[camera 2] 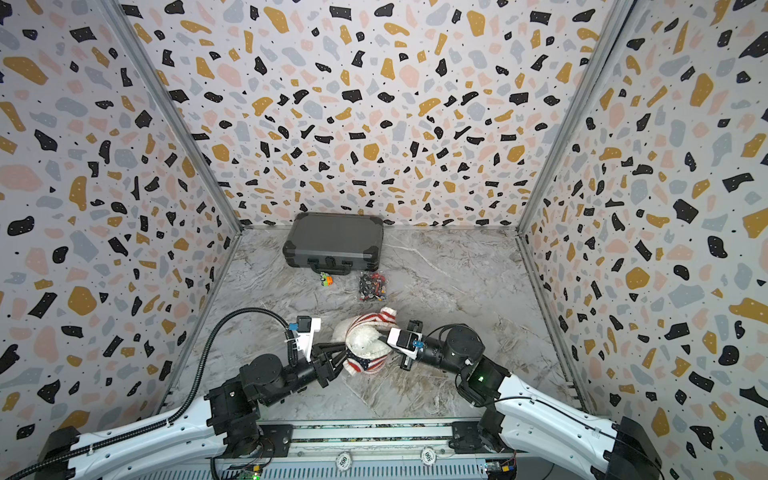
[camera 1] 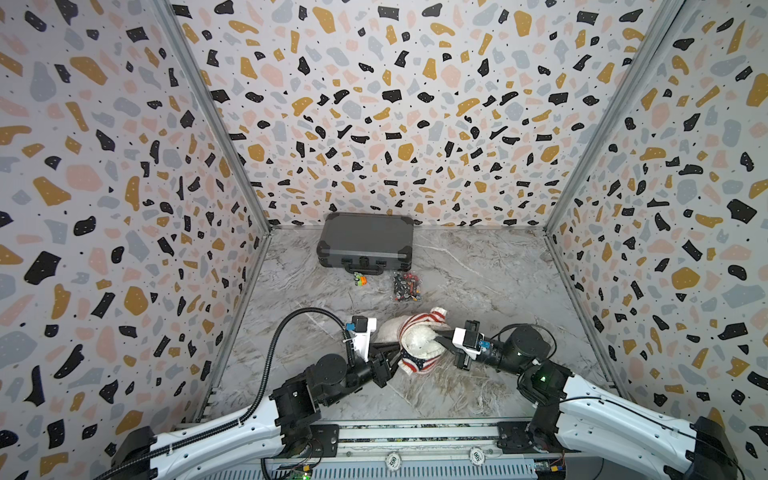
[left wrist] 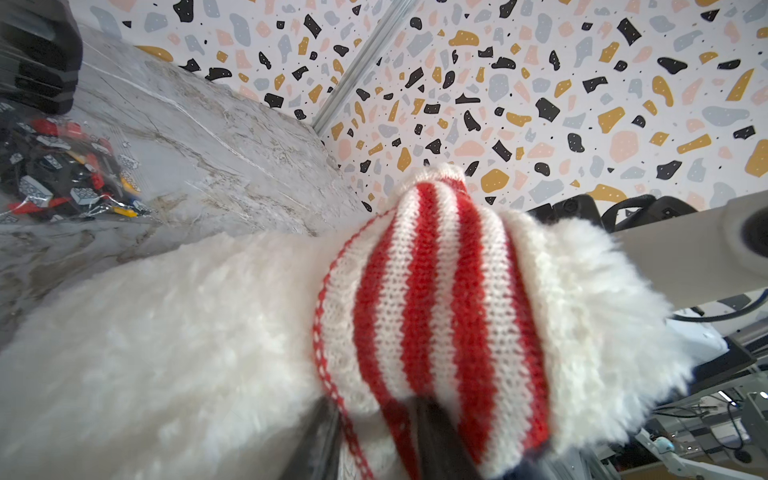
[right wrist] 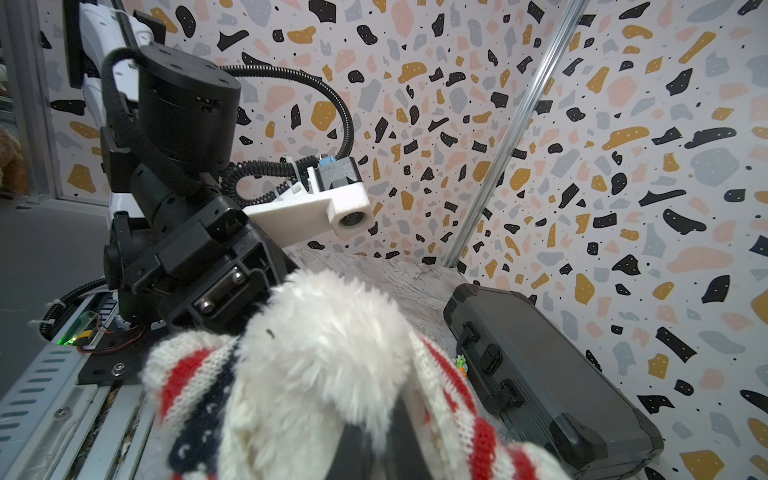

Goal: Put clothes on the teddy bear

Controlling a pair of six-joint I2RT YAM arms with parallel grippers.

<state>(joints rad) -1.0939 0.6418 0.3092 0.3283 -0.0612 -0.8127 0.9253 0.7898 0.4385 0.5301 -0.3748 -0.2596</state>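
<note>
The striped red-and-white knitted sweater [camera 1: 419, 322] is sitting only half-on the fluffy white teddy bear [camera 1: 422, 343]; left hand [left wrist: 374, 436] is pinching its hem, right hand [right wrist: 374, 453] is lying shut in fur.

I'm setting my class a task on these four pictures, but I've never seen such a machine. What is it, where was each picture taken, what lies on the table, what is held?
It is a robot with two arms, each ending in a two-fingered hand. The two wide pictures come from a twin camera overhead; the two close-ups come from cameras on the wrists. On the marble-patterned table lie a closed grey hard case, a clear bag of small building bricks, a tiny green-and-orange toy and a white fluffy teddy bear partly inside a red-and-white striped knitted sweater. The left hand has the sweater's edge between its fingers; whether it grips is unclear. The right hand is shut against the bear; what it pinches is hidden.
</note>
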